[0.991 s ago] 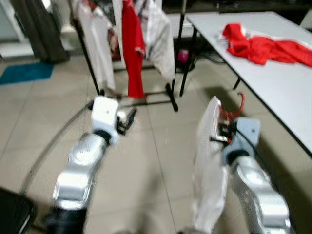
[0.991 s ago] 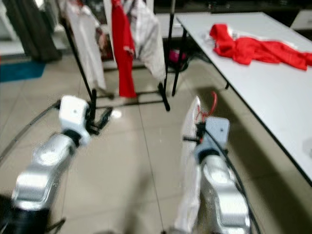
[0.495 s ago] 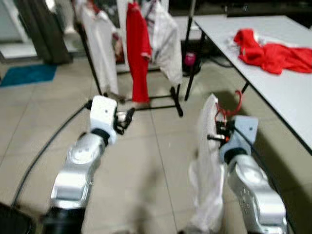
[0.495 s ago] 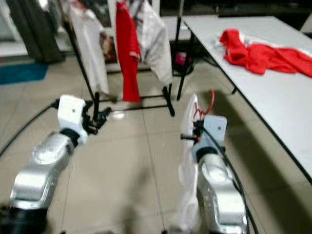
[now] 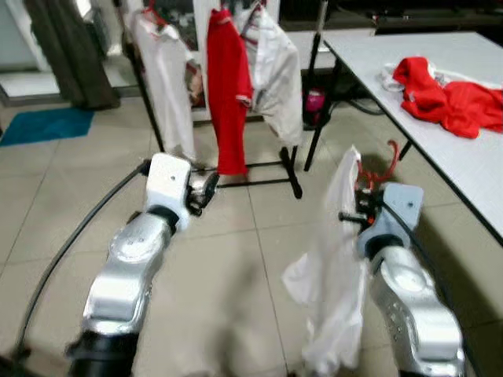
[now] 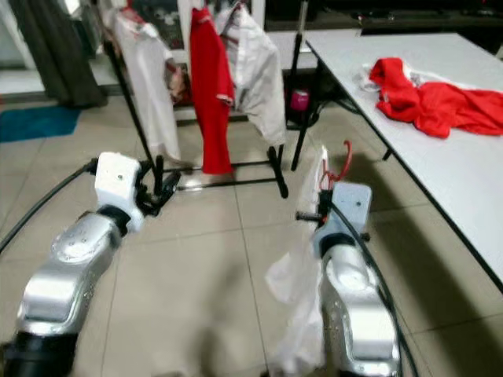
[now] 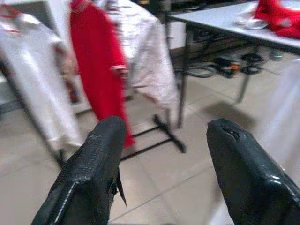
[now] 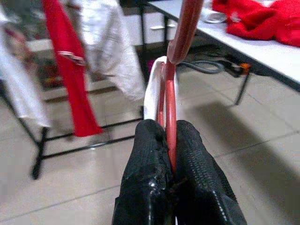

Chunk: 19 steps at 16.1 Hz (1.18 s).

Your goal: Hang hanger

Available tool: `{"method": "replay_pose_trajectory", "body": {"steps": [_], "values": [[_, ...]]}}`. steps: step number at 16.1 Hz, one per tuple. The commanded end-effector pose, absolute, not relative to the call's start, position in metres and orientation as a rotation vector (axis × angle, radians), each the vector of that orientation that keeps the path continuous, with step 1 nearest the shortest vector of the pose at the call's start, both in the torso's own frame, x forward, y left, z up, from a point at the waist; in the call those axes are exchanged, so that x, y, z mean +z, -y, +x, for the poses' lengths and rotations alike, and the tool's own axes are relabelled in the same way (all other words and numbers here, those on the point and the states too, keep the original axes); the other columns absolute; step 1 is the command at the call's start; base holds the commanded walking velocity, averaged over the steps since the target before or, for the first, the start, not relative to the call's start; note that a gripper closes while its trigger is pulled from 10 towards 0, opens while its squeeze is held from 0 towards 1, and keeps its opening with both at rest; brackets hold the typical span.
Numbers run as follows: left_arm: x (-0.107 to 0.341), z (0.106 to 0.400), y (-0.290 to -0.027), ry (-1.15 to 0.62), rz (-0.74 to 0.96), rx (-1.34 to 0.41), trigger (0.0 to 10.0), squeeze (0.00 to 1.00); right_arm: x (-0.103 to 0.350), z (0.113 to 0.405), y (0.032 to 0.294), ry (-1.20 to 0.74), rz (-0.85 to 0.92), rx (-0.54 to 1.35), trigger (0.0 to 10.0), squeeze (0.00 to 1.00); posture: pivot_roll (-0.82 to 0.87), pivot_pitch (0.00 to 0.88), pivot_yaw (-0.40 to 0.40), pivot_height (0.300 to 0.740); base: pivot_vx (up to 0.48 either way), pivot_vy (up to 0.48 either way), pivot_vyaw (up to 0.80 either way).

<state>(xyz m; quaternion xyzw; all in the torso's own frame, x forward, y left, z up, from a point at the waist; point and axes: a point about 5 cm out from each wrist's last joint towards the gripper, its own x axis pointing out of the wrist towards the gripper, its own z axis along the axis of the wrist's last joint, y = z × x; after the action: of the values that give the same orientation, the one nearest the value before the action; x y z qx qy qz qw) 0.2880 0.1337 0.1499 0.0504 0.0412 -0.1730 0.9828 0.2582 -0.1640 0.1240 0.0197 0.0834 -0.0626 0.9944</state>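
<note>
- Right gripper [image 8: 169, 154]: fingers clamped on the thin red plastic hanger [image 8: 174, 70], whose hook rises above the fingertips; a white garment [image 5: 334, 275] hangs below it.
- Left gripper [image 7: 164, 154]: fingers spread apart, empty.
- Black metal clothes rack [image 5: 271, 161]: ahead of both grippers, carrying a red shirt [image 5: 228, 94] between white shirts.
- White table [image 5: 471, 157]: right of the right gripper, bearing a crumpled red cloth [image 5: 448, 98].
</note>
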Motion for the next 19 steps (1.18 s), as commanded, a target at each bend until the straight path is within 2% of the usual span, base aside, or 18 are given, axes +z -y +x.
{"method": "replay_pose_trajectory", "body": {"steps": [1,19], "values": [[0.1556,0.2889,-0.1364,-0.064,0.113,-0.343,10.0,0.0,0.1312,0.2602,0.1622,-0.123,0.02,-0.122,10.0,0.0,0.01,0.043,-0.002,0.74,0.368,0.0,0.0],[0.1578,0.2916,-0.1326,-0.061,0.103,-0.353,10.0,0.0,0.1324,0.2622,0.167,-0.104,-0.025,-0.165,10.0,0.0,0.0,0.049,0.003,0.74,0.369,0.0,0.0]]}}
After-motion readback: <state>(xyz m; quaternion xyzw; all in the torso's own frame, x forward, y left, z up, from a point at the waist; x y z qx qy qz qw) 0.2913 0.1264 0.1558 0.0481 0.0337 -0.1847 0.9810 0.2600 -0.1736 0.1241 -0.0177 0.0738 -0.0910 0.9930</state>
